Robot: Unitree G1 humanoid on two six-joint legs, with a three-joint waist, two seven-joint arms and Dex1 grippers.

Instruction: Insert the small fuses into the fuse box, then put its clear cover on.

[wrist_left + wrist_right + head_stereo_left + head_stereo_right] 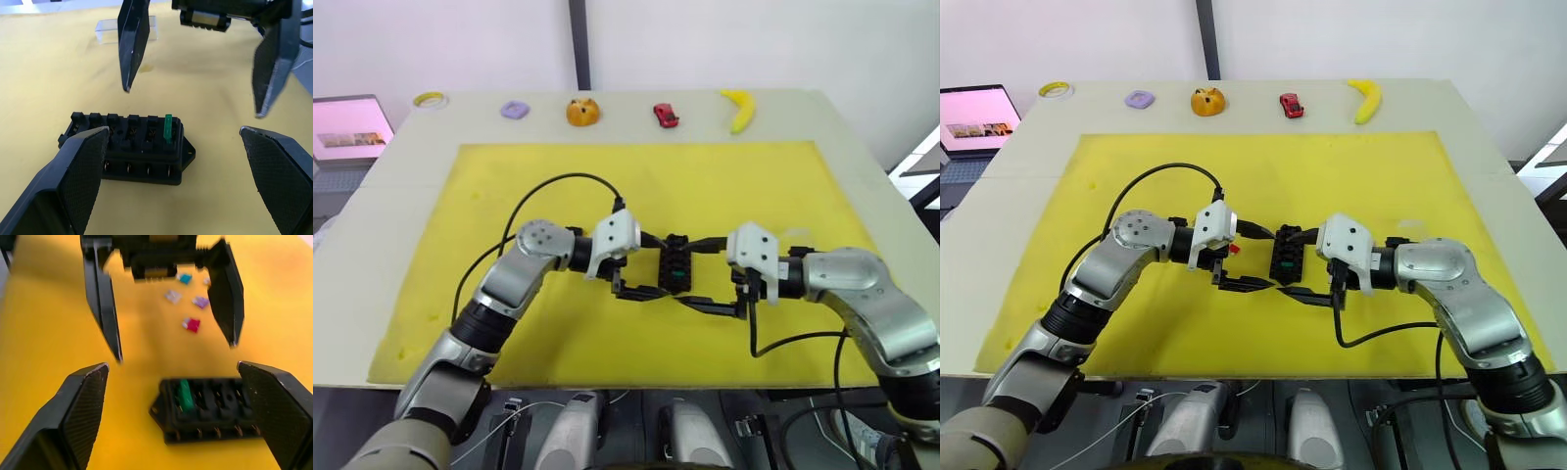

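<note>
Grippers face each other across the fuse box [675, 266] at the middle of the yellow mat [509, 186], the left gripper [642, 264] and the right gripper [703, 274] both spread wide and empty. One green fuse [168, 128] stands in an end slot of the black box. Loose small fuses [191, 324] lie on the mat beyond the left gripper, the clear cover [127, 30] behind the right one

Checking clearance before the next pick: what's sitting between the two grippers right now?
The fuse box, one green fuse seated in an end slot, lies between the open left gripper and right gripper, seen in the eye views.
</note>
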